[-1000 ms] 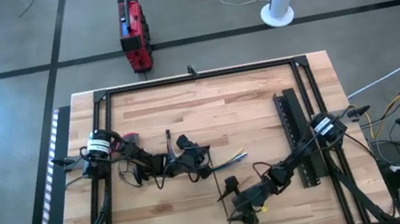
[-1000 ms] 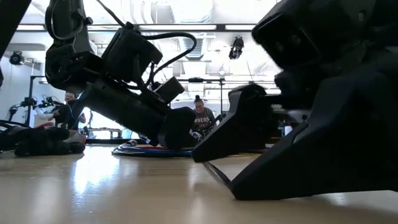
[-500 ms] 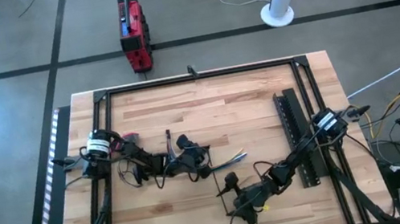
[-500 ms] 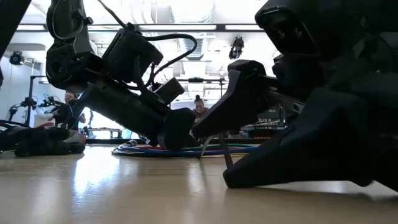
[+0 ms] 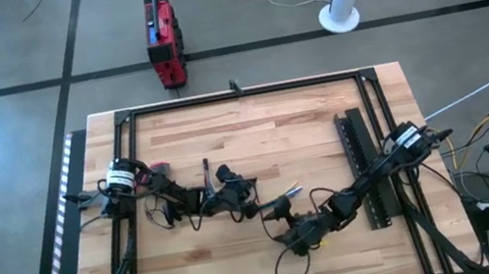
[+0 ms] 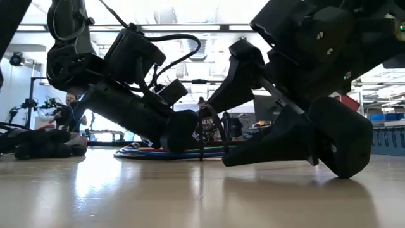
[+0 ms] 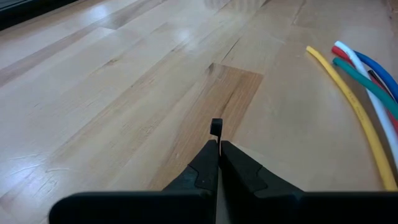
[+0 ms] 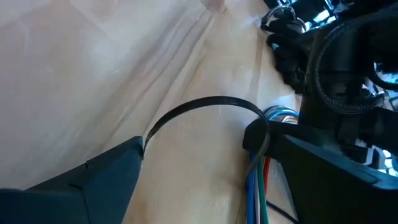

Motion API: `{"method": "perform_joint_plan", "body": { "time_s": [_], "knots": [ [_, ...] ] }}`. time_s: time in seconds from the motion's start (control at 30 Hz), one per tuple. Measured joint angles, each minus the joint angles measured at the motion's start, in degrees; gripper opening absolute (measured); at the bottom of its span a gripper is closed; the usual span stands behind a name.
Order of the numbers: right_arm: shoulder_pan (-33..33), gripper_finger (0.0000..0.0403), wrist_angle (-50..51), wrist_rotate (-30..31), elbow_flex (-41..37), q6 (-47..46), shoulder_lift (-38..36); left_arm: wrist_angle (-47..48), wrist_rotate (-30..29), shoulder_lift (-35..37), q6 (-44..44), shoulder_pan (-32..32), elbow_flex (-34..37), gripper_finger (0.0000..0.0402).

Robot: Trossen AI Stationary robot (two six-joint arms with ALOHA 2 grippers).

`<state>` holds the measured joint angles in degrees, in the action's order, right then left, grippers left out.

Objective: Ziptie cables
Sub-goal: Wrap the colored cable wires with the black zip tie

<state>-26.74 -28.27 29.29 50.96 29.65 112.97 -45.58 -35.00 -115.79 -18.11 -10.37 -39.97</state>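
So the cables [image 5: 286, 193] are lying flat on the wooden table [image 5: 253, 126], a bit toward the middle, with the loose yellow, white, blue and green ends fanned out on the wood. The left end effector [image 5: 256, 195] is low on the table at the other end of that bundle. In its own wrist camera the two fingers [image 7: 205, 163] are pressed together with just a tiny dark nub sticking out between the tips; can't make out what that nub is.

The right end effector [image 5: 284, 215] sits just beside the cables, on the near side of them. Its fingers are spread wide, and the ziptie [image 8: 202, 107] is bowed into an arch spanning from one finger [image 8: 106, 168] to the other, right over the bundle. From the low camera it shows as a thin dark loop [image 6: 212, 130] standing up off the table between the two arms.

The long black perforated bar [image 5: 360, 147] is over on the right side, partly under the right arm.
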Motion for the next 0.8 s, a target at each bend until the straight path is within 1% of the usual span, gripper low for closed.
{"method": "perform_joint_plan", "body": {
  "time_s": [0.17,0.27,0.33,0.5,0.63,0.8],
  "knots": [
    [0.0,0.0357,-0.9,-1.0,0.0,1.9,0.0,0.0,0.0,0.0,0.0,0.0,0.0,0.0000],
    [0.5,0.0357,-2.1,-4.3,0.0,4.0,0.0,-0.1,0.0,0.0,0.0,0.0,0.0,0.0000],
    [1.0,0.0357,-2.5,-5.4,0.3,4.2,0.5,-0.2,0.1,0.0,0.0,0.0,0.0,0.0000],
    [2.9,0.0351,-2.9,-8.3,0.6,2.6,0.6,-0.3,0.2,-0.1,0.0,0.0,0.0,0.0000],
    [3.8,0.0324,-3.3,-8.8,0.7,1.1,0.6,-0.3,0.2,-0.1,0.0,0.0,0.0,0.0000],
    [4.0,0.0272,-3.3,-10.2,0.7,-0.7,0.6,-0.3,0.2,-0.1,0.0,0.0,0.0,0.0000]
  ]
}}
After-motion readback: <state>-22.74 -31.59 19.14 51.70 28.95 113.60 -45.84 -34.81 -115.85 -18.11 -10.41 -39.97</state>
